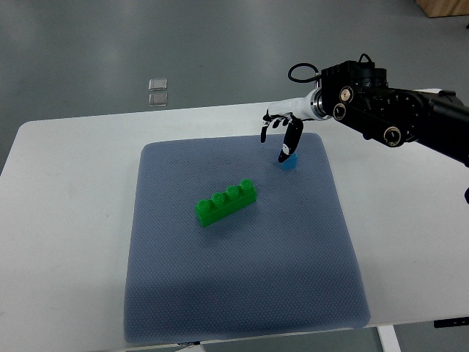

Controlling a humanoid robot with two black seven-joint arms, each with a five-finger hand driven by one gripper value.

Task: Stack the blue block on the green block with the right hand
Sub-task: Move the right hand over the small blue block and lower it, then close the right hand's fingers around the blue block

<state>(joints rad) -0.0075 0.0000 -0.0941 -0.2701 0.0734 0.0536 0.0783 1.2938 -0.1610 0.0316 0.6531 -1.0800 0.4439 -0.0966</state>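
Top view – right hand [284, 136] fingers spread, thumb tip touching blue block [291, 162], no grasp.

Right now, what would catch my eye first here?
The bright green block, four studs long, lies slantwise mid-way on the blue-grey mat. At the mat's far right corner, the right hand reaches down from its black arm over a small blue block, partly hidden.

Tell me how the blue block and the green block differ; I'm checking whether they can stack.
The green block is long, with four studs in a row; the blue block looks far smaller, its studs hidden. The green block lies fully exposed mid-mat; the blue block sits near the mat's far right corner, partly covered by the right hand. Both rest on the mat.
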